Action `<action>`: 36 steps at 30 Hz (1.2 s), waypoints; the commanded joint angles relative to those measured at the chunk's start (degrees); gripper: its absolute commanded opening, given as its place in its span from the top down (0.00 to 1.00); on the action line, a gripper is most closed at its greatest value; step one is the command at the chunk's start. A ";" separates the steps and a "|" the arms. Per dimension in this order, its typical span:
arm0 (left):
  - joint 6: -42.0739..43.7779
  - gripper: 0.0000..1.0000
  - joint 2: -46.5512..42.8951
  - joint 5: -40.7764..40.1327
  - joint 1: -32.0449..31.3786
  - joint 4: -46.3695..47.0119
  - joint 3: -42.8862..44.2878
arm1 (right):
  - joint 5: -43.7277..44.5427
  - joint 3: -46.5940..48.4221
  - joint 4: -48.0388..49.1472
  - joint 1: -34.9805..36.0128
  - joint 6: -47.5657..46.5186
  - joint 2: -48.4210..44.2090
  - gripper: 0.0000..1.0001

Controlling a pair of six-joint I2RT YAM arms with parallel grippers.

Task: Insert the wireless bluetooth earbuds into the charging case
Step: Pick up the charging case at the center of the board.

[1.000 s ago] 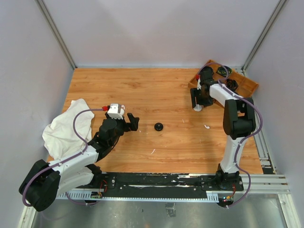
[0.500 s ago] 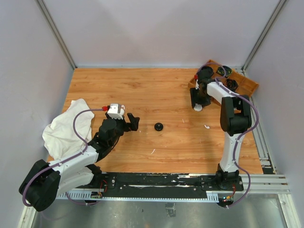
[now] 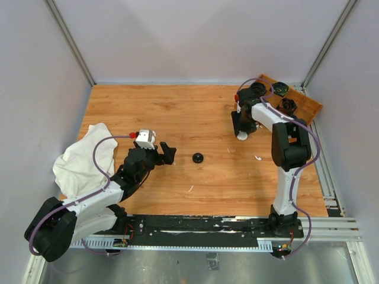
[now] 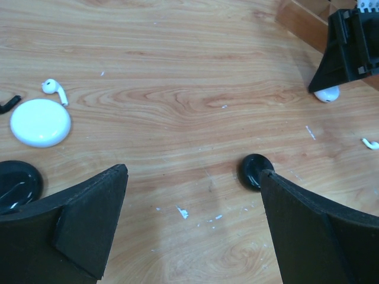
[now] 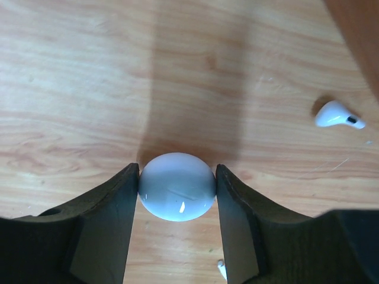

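Overhead, right gripper (image 3: 241, 132) half-hides white round case (image 5: 176, 186); right wrist view shows fingers (image 5: 106, 219) clamped on its sides; left gripper (image 4: 192, 171) agape, its camera shows white earbud (image 4: 54, 89).

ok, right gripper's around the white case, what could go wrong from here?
1. The right gripper pinches the white case only at its rounded sides, close to the fingertips. The smooth dome could squirt out or tip on lifting.
2. A loose white earbud lies on the table near that case. Sliding the case instead of lifting it could knock the earbud away.
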 commanded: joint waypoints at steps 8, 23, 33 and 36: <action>-6.08 0.01 0.34 10.08 0.35 4.53 1.13 | 2.36 -7.88 4.02 8.22 4.09 -14.62 0.56; -20.19 0.02 1.48 21.06 0.12 10.04 1.71 | 4.52 -15.57 12.28 23.47 13.16 -29.58 0.55; -25.62 0.09 6.04 21.99 -1.32 17.67 2.99 | 5.97 -20.38 19.03 30.56 20.26 -36.89 0.55; -26.13 0.12 7.30 21.23 -2.11 20.39 3.24 | 5.86 -21.70 20.85 32.24 22.74 -38.05 0.55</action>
